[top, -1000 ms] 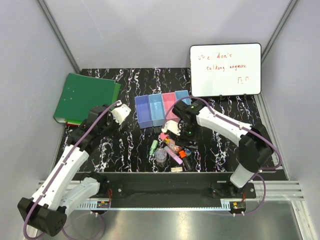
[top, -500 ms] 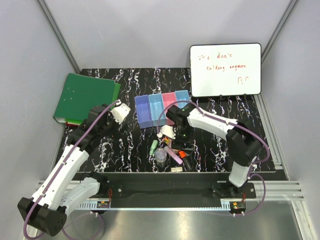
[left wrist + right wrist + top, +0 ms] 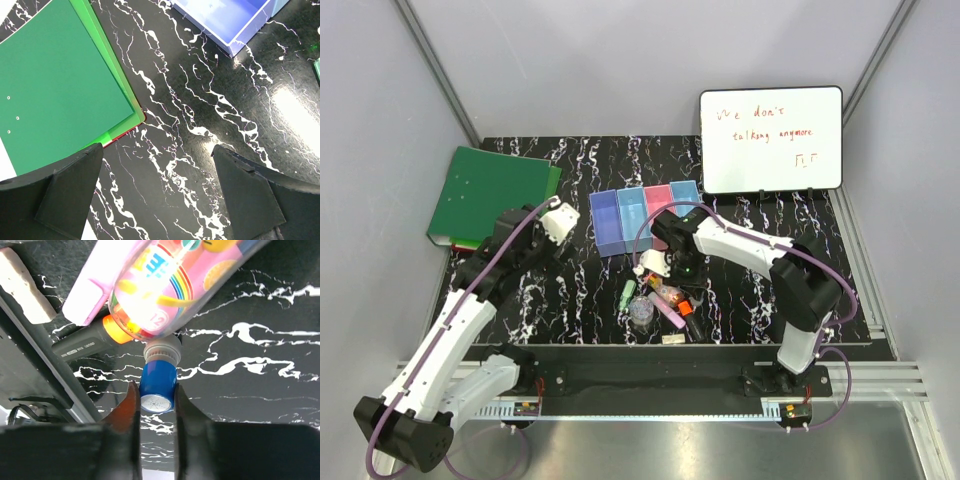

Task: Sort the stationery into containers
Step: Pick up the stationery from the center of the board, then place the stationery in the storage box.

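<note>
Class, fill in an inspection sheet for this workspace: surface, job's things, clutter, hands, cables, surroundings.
Surface: black marbled table, no spills seen.
Job's things: stationery pile lies loose in front of the bins; nothing seen inside them.
Clutter: green binder, whiteboard.
Hands: left hand open over bare table; right hand shut on the blue-capped bottle.
Cables: purple cables run along both arms.
Surroundings: grey walls, metal frame rails, a strip of floor.
</note>
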Tool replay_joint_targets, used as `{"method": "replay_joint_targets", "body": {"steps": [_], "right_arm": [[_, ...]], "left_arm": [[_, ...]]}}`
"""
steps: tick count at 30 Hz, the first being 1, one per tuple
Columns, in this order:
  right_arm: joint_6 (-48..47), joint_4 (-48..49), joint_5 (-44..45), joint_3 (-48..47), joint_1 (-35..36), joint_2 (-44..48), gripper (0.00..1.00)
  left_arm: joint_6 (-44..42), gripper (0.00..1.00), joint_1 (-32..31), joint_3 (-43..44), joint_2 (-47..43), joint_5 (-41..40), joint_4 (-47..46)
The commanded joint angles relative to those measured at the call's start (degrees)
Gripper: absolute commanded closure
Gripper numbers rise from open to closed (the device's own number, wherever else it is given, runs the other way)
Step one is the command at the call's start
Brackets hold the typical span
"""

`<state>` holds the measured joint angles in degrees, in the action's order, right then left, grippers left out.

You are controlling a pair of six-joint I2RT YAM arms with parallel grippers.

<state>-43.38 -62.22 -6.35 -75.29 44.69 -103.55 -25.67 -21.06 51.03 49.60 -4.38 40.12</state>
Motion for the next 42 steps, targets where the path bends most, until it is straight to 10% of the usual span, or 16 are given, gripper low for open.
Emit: {"method": "replay_joint_targets", "body": {"steps": [1,18,42], "right_arm": [[-0.83,1.22,3.35,0.41,0.49,2.12,1.0],[-0.49,2.89,11.53,-15.05,-1.44,6.52,1.0],[-0.22,-0.71,0.2,-47.58,-16.64,-21.95,1.0]], "left_arm": [[-0.08,0.01,-0.21,2.76,-0.03,-0.8,-2.59],[0.18,0.01,-0.21,1.1,-0.65,0.69,-2.94],[0.62,0.01,-0.21,-0.93,0.32,2.45,-3.38]]}}
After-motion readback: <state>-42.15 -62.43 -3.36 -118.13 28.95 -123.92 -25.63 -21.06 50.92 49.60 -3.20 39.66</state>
